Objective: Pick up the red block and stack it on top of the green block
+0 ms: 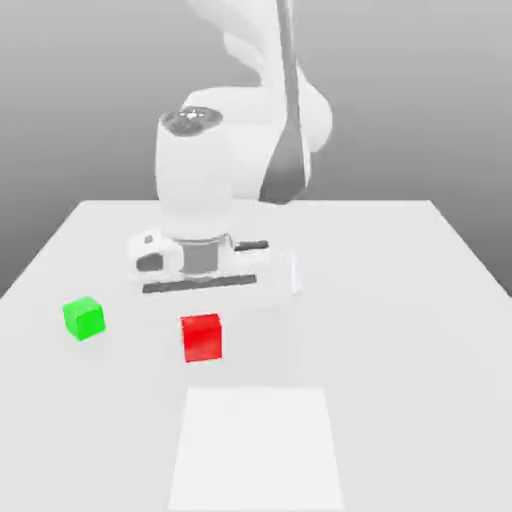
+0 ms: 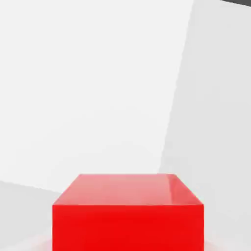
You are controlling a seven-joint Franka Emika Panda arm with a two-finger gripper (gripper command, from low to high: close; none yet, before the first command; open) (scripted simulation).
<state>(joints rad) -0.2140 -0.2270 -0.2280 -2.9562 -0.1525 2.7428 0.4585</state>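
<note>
"So, what has the pincer (image 1: 201, 330) got?"
"It's closed on the red block (image 1: 202, 338), one pad against each side, right below the hand."
"And the green block (image 1: 84, 318)?"
"On the table (image 1: 400, 370), apart from the red one, toward the exterior view's left."

Bright, washed-out whites on the table (image 1: 400, 300), grey gradient backdrop (image 1: 400, 100); soft sheen on the red block (image 2: 127, 225)

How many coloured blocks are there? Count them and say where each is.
2: the green block towards the exterior view's left, the red block under the robot's hand. Others may hide behind the hand.
</note>
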